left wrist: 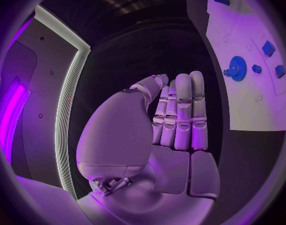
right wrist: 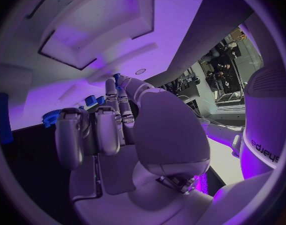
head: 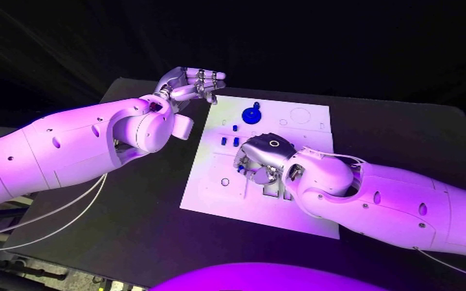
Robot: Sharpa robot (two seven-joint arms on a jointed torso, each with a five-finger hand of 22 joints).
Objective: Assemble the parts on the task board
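white task board (head: 291, 203), blue gear (head: 252, 115) and small blue parts (head: 229, 141) on it

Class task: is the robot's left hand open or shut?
Open: the left hand holds nothing, fingers extended, beside the task board.

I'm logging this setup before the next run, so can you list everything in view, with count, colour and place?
Table: one, black, under everything.
Task board: one, white plate, in the middle of the table.
Round gear-like part: one, blue, near the board's far edge.
Small parts: a few, blue, on the board just nearer than the round part, beside the right hand; exact count hard to tell.
Cables: thin, pale, hanging under the left arm.
Left hand: one, silver, holding nothing, fingers straight and close together, off the board's far left corner.
Right hand: one, silver, low over the board's middle; it pinches a small blue part.
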